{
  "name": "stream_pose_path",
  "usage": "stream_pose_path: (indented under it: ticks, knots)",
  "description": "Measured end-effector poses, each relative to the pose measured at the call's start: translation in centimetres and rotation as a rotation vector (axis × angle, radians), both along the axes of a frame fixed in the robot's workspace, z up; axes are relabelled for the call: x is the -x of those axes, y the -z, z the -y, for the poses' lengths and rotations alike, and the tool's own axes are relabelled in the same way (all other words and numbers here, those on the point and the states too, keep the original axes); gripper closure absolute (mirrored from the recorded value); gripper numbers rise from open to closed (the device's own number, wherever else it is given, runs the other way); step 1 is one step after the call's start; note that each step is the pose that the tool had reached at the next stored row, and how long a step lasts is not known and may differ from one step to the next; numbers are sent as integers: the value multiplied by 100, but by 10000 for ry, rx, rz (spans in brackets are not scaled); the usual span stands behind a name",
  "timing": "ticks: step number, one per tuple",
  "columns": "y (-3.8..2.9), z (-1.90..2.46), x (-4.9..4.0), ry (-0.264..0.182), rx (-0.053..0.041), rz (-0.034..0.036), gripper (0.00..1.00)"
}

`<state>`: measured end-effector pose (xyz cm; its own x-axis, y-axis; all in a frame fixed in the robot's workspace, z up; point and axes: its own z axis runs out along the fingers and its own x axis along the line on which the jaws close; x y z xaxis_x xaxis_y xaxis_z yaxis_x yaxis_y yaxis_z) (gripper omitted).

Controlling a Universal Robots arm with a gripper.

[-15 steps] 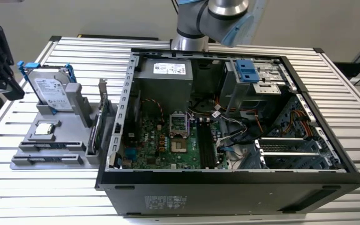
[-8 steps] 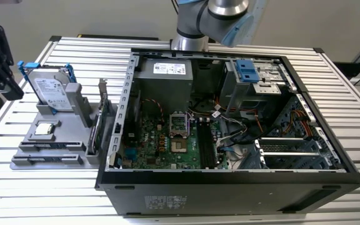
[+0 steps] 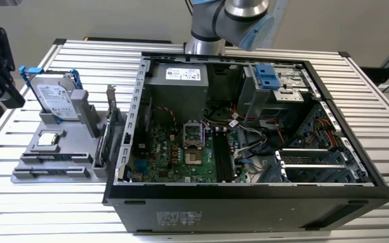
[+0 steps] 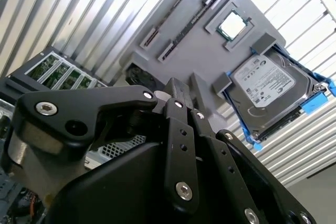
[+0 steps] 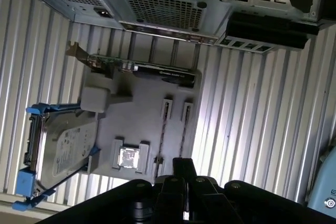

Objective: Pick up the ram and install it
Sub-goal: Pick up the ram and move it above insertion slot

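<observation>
While the hand [image 5: 184,164] hangs closed and empty, arm poised above the ram [image 5: 161,136], wrist facing downward.

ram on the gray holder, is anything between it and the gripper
Nothing visible. In the first wrist view the ram lies uncovered in the gray holder, and the gripper hangs above it with open air between.

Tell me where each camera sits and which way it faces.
Exterior view: off the arm, high up, looking down into the open computer case; the arm shows at the top.
First wrist view: on the wrist, looking past the hand at the gray tray holding the ram.
Second wrist view: on the wrist, looking over the hand at that tray.
All three share the hard drive.
</observation>
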<state>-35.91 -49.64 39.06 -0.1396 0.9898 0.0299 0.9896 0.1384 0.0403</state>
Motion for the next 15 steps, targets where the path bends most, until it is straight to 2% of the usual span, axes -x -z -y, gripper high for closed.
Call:
stream_pose_path:
  ticks: [11,15]
  knots:
    - [3,0,13,732,27,-18,100]
    - [2,0,17,797,29,-19,100]
